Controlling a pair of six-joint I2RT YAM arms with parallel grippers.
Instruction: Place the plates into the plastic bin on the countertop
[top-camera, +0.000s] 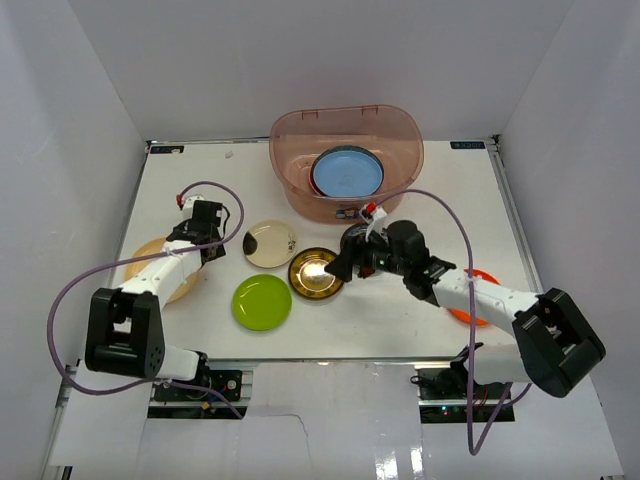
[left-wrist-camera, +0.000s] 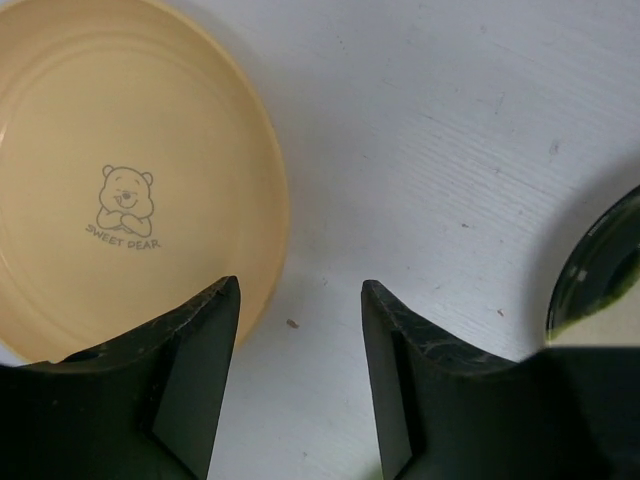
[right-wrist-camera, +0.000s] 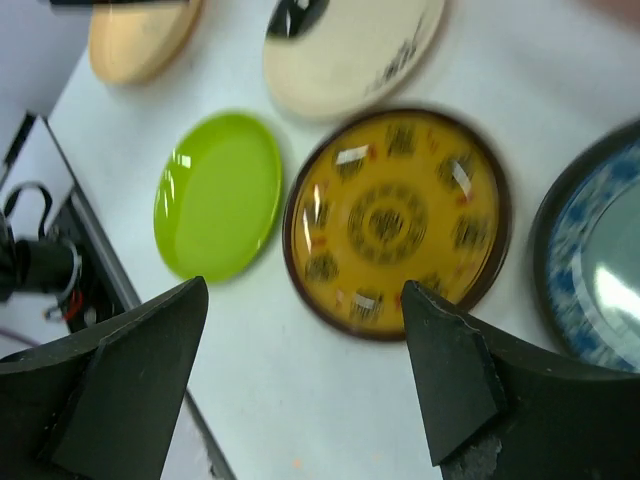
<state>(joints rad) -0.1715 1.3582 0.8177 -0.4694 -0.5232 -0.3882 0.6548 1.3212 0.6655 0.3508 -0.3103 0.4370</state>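
Right hand (right-wrist-camera: 305, 300) spread, angled down over gold plate (right-wrist-camera: 398, 222), left hand (left-wrist-camera: 300, 290) spread at tan plate (left-wrist-camera: 120, 170) edge

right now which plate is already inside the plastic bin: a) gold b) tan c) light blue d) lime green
C: the light blue plate lies inside the plastic bin, while the lime green plate, gold plate and tan plate sit out on the countertop.
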